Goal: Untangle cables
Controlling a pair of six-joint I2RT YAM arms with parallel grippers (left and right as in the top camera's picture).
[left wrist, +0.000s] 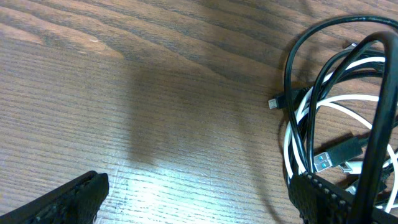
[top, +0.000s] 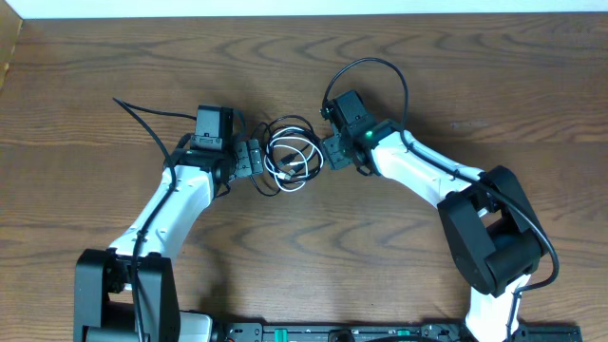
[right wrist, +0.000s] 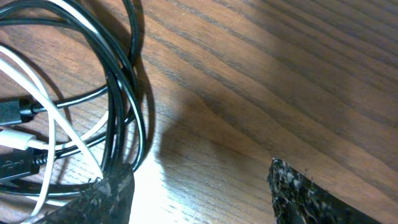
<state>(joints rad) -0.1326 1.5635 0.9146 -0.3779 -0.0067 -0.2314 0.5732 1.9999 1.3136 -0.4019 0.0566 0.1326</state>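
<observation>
The white left arm [top: 176, 204] with black joints bends up from its black base [top: 123, 294] and leans in toward the middle. At its tip, the black left pincer [top: 253, 160] points mostly down, and its two rough black fingers [left wrist: 71, 202] stand far apart. The white right arm [top: 418, 171] bends the other way. Its black right pincer [top: 332, 152] points mostly down, close by the left pincer, with its fingers [right wrist: 305, 193] apart too.

Black cable [top: 290, 121] and white cable [top: 306, 152] lay tangled in one small coil on counter [top: 114, 57], near middle. Black loops ran outermost; white loops threaded inside. Small plug ends sat within coil.
</observation>
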